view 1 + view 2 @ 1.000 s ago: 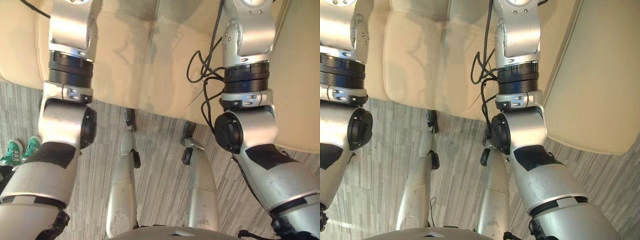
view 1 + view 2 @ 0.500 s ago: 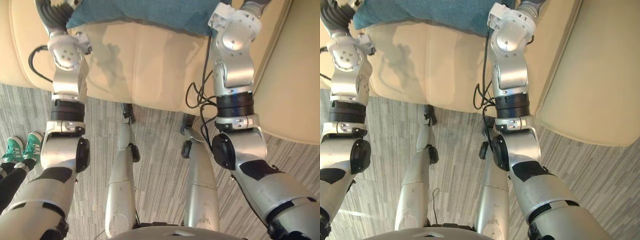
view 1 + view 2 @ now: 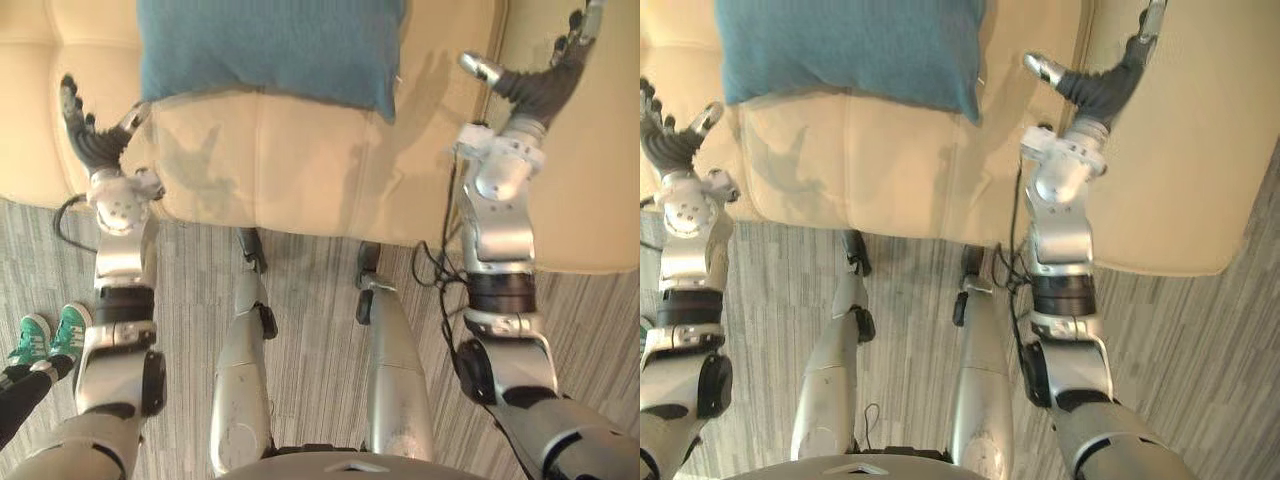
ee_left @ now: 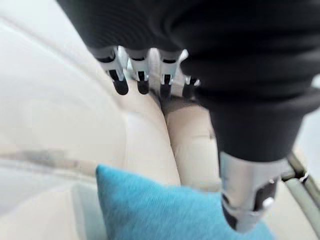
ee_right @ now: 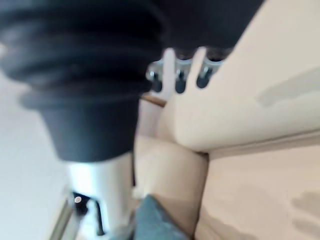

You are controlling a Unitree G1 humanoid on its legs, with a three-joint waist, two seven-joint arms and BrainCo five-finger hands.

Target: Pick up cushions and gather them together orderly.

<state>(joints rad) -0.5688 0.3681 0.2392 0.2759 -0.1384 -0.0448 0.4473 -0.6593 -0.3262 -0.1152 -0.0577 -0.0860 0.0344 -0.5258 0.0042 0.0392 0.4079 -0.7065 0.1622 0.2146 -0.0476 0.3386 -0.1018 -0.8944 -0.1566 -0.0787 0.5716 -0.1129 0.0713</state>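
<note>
Left eye view shows the cushion [image 3: 270, 50] lying on the sofa [image 3: 300, 170] seat between the left hand [image 3: 96, 148] and right hand [image 3: 535, 88], both spread wide, empty and apart from it. Best to close in evenly on its side edges, grip firmly, then lift level.

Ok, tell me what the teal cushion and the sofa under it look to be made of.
Teal cushion: likely woven fabric, matte, with a fine grainy texture and no shine. Sofa: looks like cream leather or faux leather, smooth with a soft sheen, stitched seams and shallow creases.
</note>
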